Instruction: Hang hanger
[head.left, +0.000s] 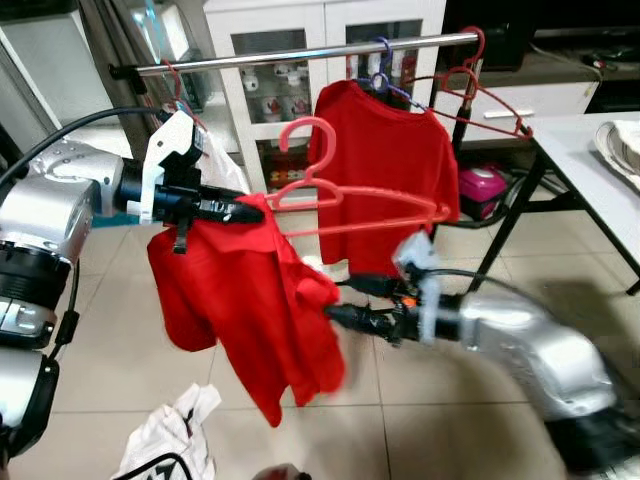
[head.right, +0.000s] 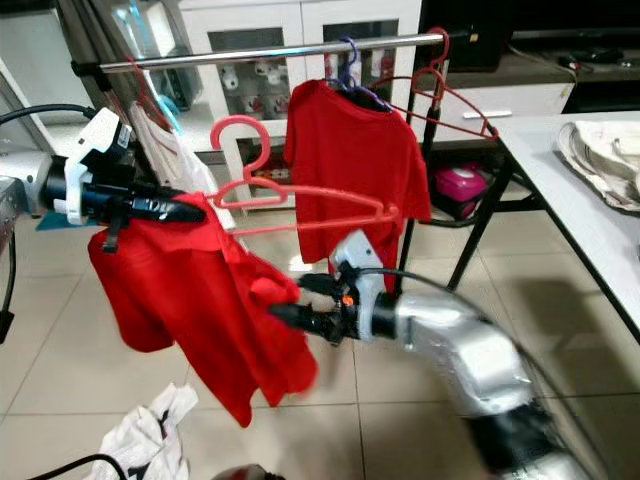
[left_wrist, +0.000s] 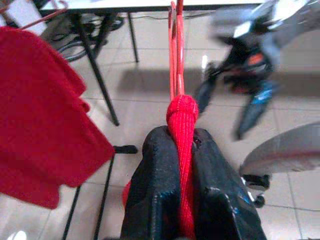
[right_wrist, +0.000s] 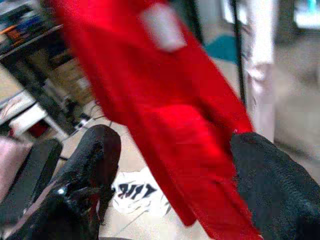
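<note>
Tiled floor, silver rail behind. Left gripper clamped on pink hanger end, red shirt half draped. Right gripper, fingers spread, beside the cloth. Dressing unfinished, hanging not yet done.

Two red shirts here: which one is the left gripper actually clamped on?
The lower red shirt, draped on the pink hanger; the left gripper pinches it. The other red shirt hangs on the rail.

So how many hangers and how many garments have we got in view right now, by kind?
Hangers: 4 (pink, held; purple, under hung shirt; red, empty on rail; red, under white garment)
Red shirts: 2 (held; hung)
White garments: 2 (on rail; on floor)
Total: 8
</note>
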